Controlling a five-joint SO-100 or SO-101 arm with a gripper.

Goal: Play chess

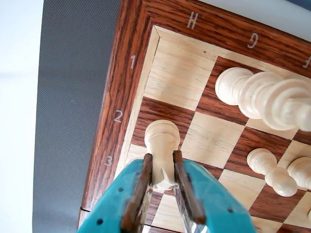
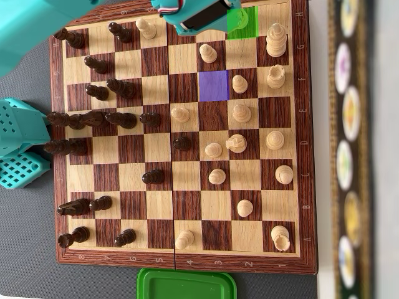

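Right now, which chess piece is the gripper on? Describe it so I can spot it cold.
Start at the chessboard edge by the printed numbers 1, 2, 3 in the wrist view. Beside the 2-3 marks stands a pale knight, pinched between the teal gripper pads. It is the only light piece there; the others cluster farther right.

Bright, even daylight; soft-focus edges.
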